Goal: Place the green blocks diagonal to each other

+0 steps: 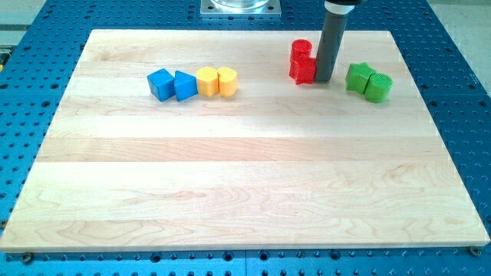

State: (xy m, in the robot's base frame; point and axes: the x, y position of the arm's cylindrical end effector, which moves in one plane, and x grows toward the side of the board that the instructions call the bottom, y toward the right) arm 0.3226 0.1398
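Rod upright, upper right of frame; the tip (324,80) touches the red blocks (302,61).
No fingers fitted. Two green blocks (368,81) touch, right of the tip.

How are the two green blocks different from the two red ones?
The green blocks sit side by side at the view's right; the red blocks are lined up toward the view's top. My tip touches the red pair's right side, but stands apart from the green pair. Both pairs touch within themselves.

green blocks (368,82): 2 | red blocks (302,61): 2 | yellow blocks (217,80): 2 | blue blocks (173,84): 2
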